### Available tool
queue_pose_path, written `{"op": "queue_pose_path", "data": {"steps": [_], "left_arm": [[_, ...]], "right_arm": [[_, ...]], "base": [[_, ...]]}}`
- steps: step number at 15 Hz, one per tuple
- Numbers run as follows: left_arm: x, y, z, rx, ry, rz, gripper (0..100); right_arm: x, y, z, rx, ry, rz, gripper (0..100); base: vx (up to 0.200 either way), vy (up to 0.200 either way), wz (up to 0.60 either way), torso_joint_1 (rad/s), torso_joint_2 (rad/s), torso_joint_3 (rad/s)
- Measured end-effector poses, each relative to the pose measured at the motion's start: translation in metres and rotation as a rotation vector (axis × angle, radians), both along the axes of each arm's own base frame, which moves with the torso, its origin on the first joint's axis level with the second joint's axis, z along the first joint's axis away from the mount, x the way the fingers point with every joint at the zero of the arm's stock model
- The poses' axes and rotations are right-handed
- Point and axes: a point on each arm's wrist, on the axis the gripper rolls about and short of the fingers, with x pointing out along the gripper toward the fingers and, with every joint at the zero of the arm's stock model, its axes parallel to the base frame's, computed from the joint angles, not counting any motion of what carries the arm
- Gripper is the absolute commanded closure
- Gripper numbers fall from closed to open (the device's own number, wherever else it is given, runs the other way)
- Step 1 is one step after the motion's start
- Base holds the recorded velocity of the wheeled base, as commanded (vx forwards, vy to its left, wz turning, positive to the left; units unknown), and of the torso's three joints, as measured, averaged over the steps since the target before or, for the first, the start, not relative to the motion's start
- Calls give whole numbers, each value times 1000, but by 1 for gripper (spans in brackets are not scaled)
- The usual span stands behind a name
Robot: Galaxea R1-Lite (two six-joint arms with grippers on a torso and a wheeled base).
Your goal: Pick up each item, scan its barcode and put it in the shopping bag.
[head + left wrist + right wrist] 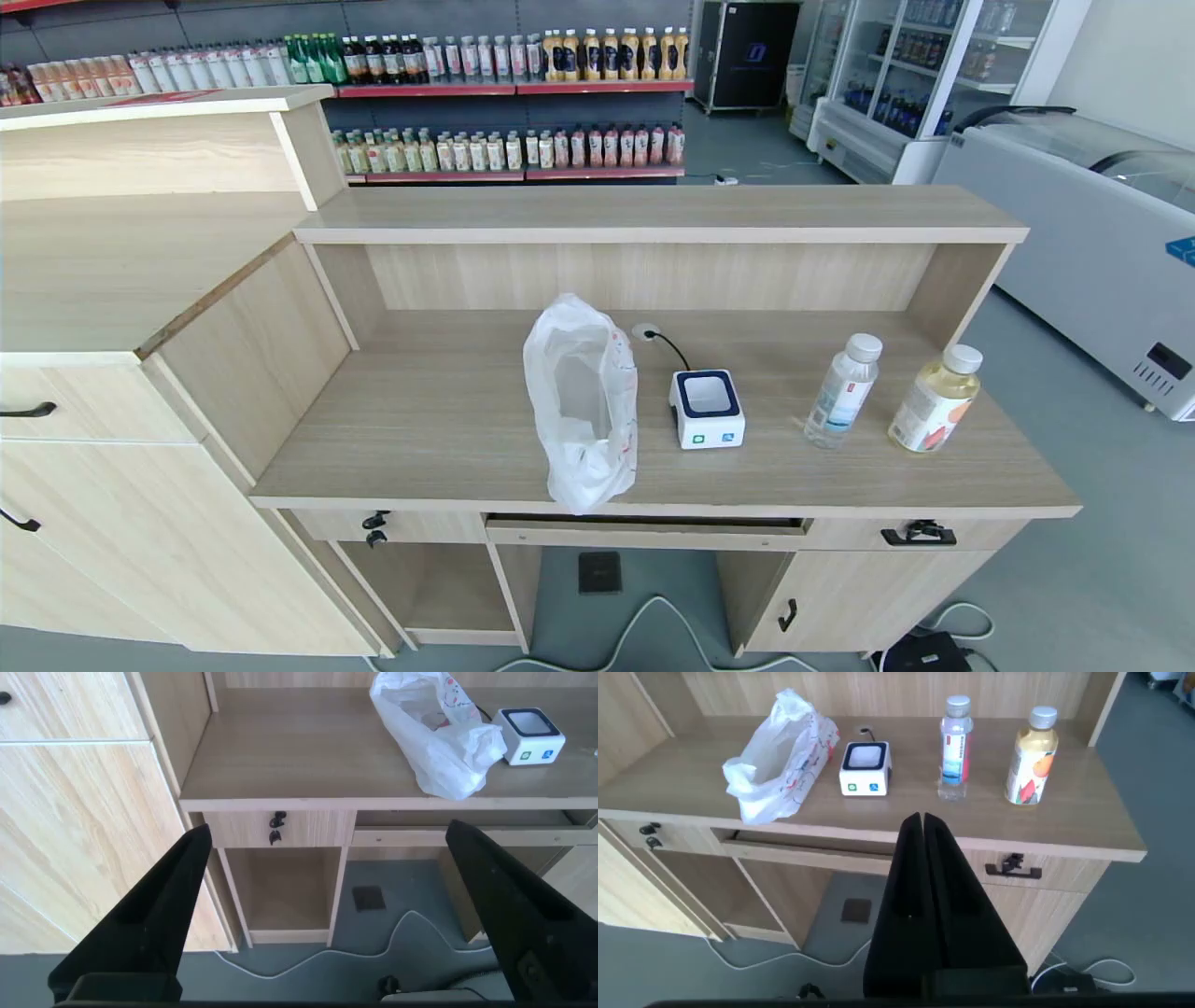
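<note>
Drink shelves (504,56) lined the room behind the wooden counter (448,420), which looked smooth and level. On it the limp shopping bag (583,411) stood open. Right of the scanner (707,408) stood 2 bottles, juice bottle (935,399) and water bottle (843,390), probably light and slick, so grip mid-body. Your left gripper (327,831) gaped empty; your right gripper (922,817) was pinched closed, empty.

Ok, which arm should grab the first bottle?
Right, probably. The clear bottle and the yellow bottle both stand on the counter to the robot's right of the scanner, in front of the right gripper, which is shut. The open left gripper faces the shopping bag side.
</note>
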Motion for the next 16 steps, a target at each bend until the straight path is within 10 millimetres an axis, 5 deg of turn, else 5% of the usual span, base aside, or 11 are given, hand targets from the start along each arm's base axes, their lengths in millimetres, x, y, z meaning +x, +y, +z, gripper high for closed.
{"op": "queue_pose_path", "data": {"steps": [2, 5, 6, 8, 11, 16], "left_arm": [[0, 0, 0, 0, 0, 0, 0], [0, 0, 0, 0, 0, 0, 0], [0, 0, 0, 0, 0, 0, 0], [0, 0, 0, 0, 0, 0, 0], [0, 0, 0, 0, 0, 0, 0], [0, 0, 0, 0, 0, 0, 0]], "right_arm": [[9, 0, 41, 10, 18, -16, 100], [69, -3, 97, 19, 103, -78, 100], [97, -6, 106, 20, 131, -103, 0], [150, -14, 109, 11, 143, -146, 0], [213, -29, 84, 0, 145, -193, 0], [272, -50, 18, 3, 315, -241, 0]], "base": [[0, 0, 0, 0, 0, 0], [0, 0, 0, 0, 0, 0], [0, 0, 0, 0, 0, 0], [0, 0, 0, 0, 0, 0], [0, 0, 0, 0, 0, 0], [0, 0, 0, 0, 0, 0]]}}
